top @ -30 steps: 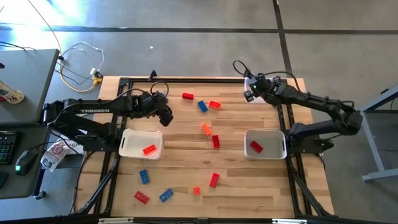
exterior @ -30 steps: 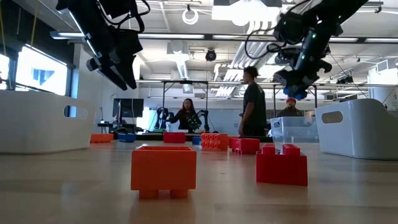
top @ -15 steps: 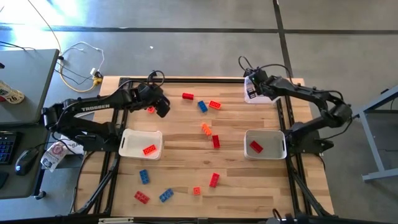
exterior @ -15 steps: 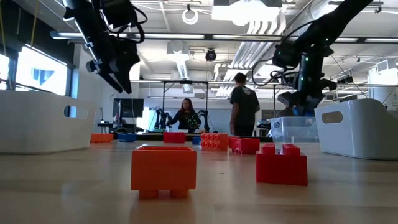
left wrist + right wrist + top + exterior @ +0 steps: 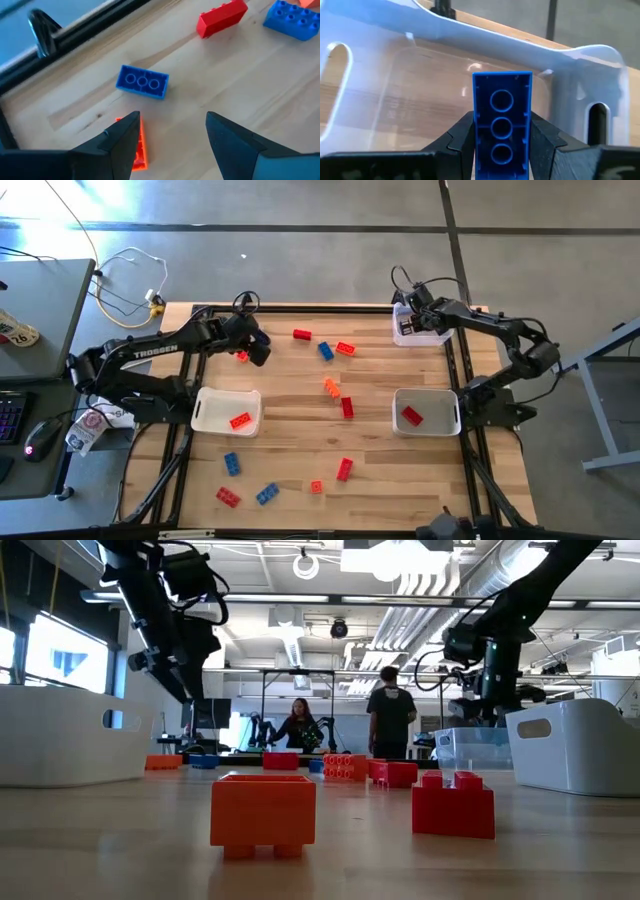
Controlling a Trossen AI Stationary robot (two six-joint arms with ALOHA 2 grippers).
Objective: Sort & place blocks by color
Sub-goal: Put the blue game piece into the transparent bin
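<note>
My right gripper (image 5: 502,150) is shut on a blue block (image 5: 502,112) and hangs over the clear tray (image 5: 421,330) at the table's far right, seen also in the low view (image 5: 474,747). My left gripper (image 5: 172,135) stands open above the far left of the table (image 5: 255,348). Between and beyond its fingers lie a blue block (image 5: 142,82) and an orange block (image 5: 138,150), half hidden by one finger. Red, orange and blue blocks lie flat across the table, among them a red block (image 5: 302,334) and a blue block (image 5: 325,351). My right gripper pinches the blue block by its two long sides (image 5: 476,135) between the two fingers. The block lies along the fingers and sticks out past their tips, its hollow underside toward the wrist camera. The fingers slant down. The block is lifted clear above the clear tray's floor.
A white tray (image 5: 212,408) at the left holds a red block (image 5: 240,421). A white tray (image 5: 440,402) at the right holds a red block (image 5: 411,416). More blocks lie near the front edge (image 5: 266,494). People stand in the room beyond the table (image 5: 388,720).
My right gripper has swung toward the table's far edge and sunk toward the clear tray, carrying the blue block. My left gripper has gone toward the far left corner, staying open.
</note>
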